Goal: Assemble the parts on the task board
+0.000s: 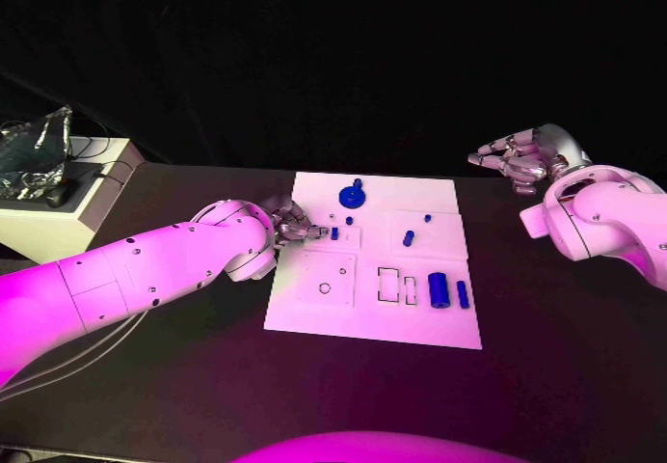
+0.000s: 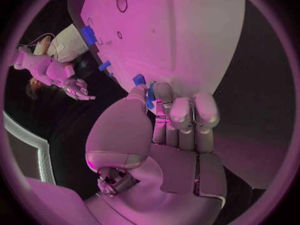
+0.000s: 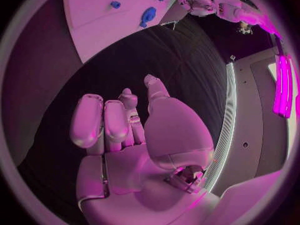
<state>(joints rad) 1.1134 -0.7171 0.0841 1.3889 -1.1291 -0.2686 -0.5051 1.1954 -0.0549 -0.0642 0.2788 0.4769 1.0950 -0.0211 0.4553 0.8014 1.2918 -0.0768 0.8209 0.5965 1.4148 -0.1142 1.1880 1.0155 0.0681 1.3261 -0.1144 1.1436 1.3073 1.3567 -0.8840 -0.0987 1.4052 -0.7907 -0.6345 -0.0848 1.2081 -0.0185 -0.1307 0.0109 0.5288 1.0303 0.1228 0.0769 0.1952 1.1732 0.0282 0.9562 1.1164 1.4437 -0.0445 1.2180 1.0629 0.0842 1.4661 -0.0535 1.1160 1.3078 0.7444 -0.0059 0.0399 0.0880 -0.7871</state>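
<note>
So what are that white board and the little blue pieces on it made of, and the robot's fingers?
The task board looks like matte white plastic: flat, even, with cleanly cut pockets and no glare. The blue parts, such as the cylinder, seem moulded or printed plastic, uniform in colour; I can't tell which. The left hand's fingers look like smooth satin metal or coated plastic, with soft highlights.

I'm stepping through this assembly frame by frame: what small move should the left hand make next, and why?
Probably close the fingers on the small blue part on the task board. The left hand is right beside it, not yet gripping, at the board's left edge, apparently just above the surface. The right hand is off the board, fingers curled and holding nothing.
</note>
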